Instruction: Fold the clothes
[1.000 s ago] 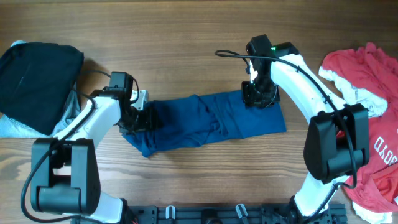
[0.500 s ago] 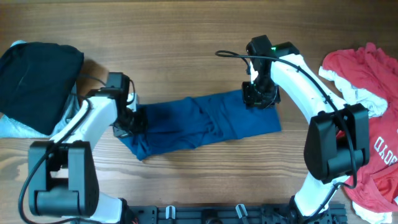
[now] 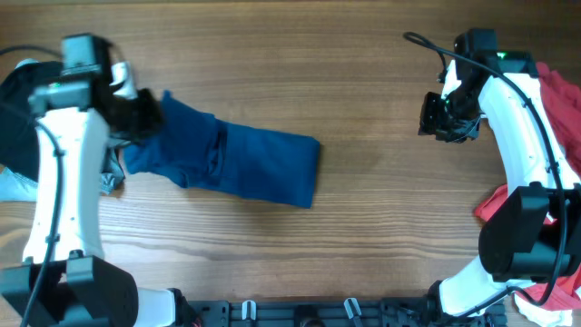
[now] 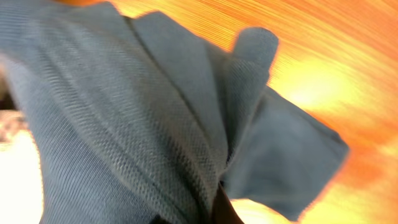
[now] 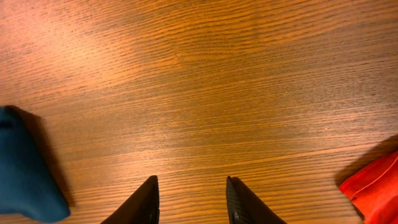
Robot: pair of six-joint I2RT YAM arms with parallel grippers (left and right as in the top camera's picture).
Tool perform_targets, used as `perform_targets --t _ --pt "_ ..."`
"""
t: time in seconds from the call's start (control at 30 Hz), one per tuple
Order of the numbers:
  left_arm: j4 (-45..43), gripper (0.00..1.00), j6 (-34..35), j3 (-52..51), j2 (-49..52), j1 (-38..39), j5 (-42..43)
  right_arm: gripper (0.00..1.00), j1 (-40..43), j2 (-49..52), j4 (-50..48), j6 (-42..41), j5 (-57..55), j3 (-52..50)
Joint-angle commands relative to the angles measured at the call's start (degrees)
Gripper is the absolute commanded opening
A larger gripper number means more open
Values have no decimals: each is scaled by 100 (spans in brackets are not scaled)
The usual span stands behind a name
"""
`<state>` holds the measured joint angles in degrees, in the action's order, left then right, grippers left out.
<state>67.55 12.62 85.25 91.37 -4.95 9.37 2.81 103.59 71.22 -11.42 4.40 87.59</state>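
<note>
Blue shirt [image 3: 254, 163]: a long, creased folded band, lying aslant on the table [image 3: 363, 54], left of centre. My left gripper [image 3: 145, 116] is clamped on its bunched upper-left end. My right gripper [image 3: 431, 115] hangs at upper right, jaws apart and empty.

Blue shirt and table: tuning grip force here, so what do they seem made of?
Blue shirt: likely knit cotton-type cloth, matte; fine knit texture and soft folds show close up. Table: wood or wood-look laminate, slight sheen; streaky grain, pale glare patches.
</note>
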Motion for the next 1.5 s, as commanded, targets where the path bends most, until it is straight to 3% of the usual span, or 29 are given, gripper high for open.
perform_targets --t 0.0,0.13,0.3,0.33,0.4,0.53,0.63,0.7,0.87,0.93,1.0,1.2,1.47 --pt "-111 4 461 107 -52 1222 446 35 -15 -70 20 179 -57 57" --pt "-273 5 1036 105 249 2647 -273 35 -15 -70 26 251 -57 57" --pt "-352 8 1231 105 1082 3779 -584 35 -15 -70 101 398 -57 57" --pt "-372 11 1228 105 1174 3851 -584 35 -15 -70 109 400 -57 57" --pt "-509 29 1231 105 1357 4030 -481 35 -15 -70 111 402 -57 57" --pt "-339 34 1106 417 1121 4238 -365 36 -15 -70 107 400 -55 57" --pt "144 35 1032 863 474 3958 -1231 36 -17 -70 94 826 393 57" --pt "131 46 1032 868 -68 3362 -1659 36 -83 -70 39 1327 1263 57" --pt "302 55 1029 800 -122 1419 -960 41 -1130 -70 -223 1593 1434 57" --pt "295 56 1029 673 101 903 -651 43 -1687 -70 -564 1593 1434 57" --pt "299 58 1027 490 376 553 -306 52 -2378 -63 -1084 1596 1427 57" --pt "149 64 876 -162 1071 409 264 56 -3547 286 -1985 1596 1228 46" --pt "-710 64 861 -1073 1193 450 374 57 -3856 905 -2378 1613 1191 42"
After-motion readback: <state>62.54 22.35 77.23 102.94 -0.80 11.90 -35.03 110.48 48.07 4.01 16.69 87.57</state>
